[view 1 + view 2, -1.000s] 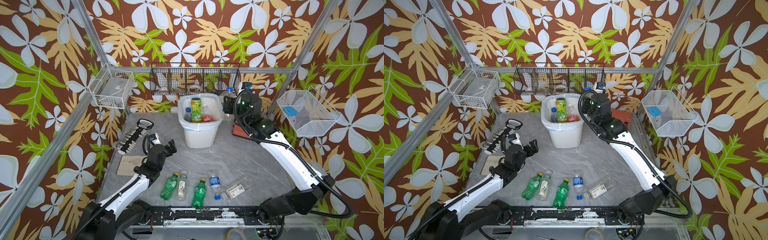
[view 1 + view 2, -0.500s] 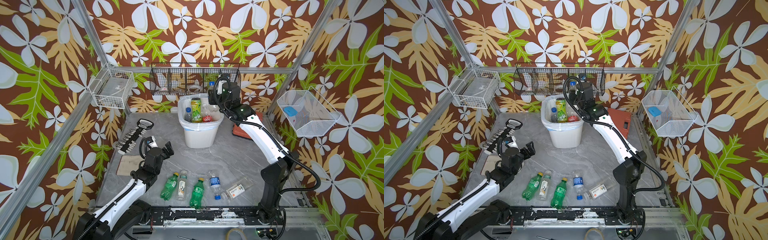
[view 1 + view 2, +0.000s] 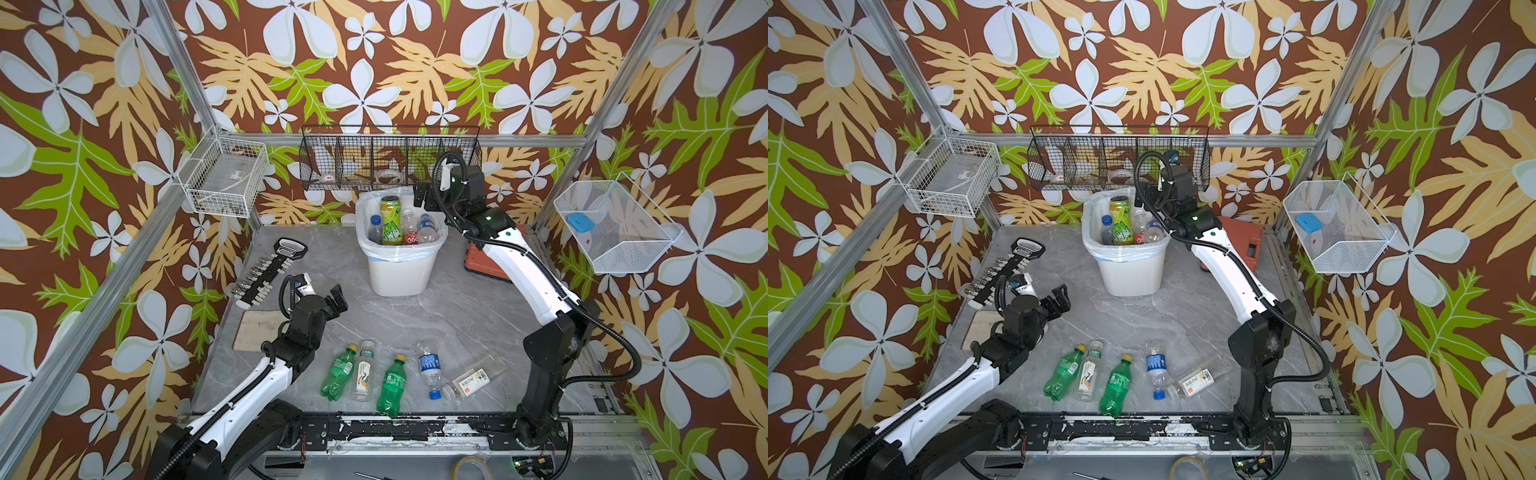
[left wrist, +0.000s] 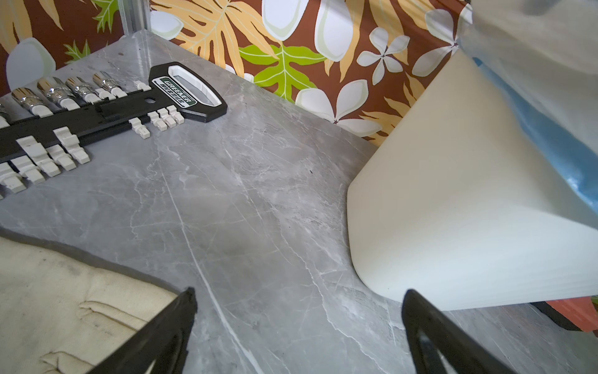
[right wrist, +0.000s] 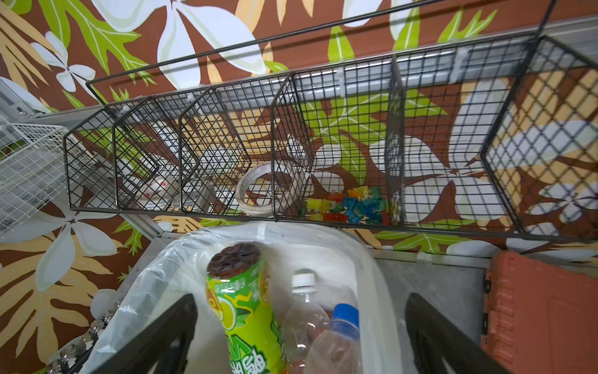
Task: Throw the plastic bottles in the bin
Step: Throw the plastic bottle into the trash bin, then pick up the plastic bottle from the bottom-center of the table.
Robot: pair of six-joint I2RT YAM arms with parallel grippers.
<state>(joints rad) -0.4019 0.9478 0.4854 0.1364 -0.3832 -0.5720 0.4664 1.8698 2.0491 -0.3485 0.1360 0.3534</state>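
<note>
the bin (image 3: 399, 274) stands at the back of the table (image 3: 457, 324), just below the black wire basket (image 3: 390, 158), its bag (image 5: 155, 278) folded over the rim. it holds a packed cluster of bottles: a tall green bottle (image 3: 390, 218) with a dark top pokes above the rim. a white-capped clear bottle (image 5: 304, 311) stands beside it, with a blue-capped bottle (image 5: 344, 319) close against that one. (both top views also show a red-labelled bottle (image 3: 412, 239) low among them and a small blue-capped one (image 3: 376, 226) at the left.)

the right gripper (image 5: 301, 296) hangs over the back right part of the bin, jaws spread wide and pinching nothing. its wrist view looks down between the fingers onto the bottles in the bin. the orange case (image 3: 482, 262) lies on the table to the bin's right, partly behind the right arm.

the left gripper (image 4: 299, 293) hovers over the table left of the bin, jaws also spread wide and empty. the cloth (image 4: 64, 291) and the socket rail (image 4: 97, 113) lie to its left.

five bottles lie in a loose row near the table's front edge, well apart from the bin. from the left they are:
- a green bottle (image 3: 338, 374)
- a white-labelled bottle (image 3: 363, 372) just beside it
- a second green bottle (image 3: 392, 384)
- a blue-labelled bottle (image 3: 430, 370)
- a clear bottle (image 3: 469, 380) on its side
</note>
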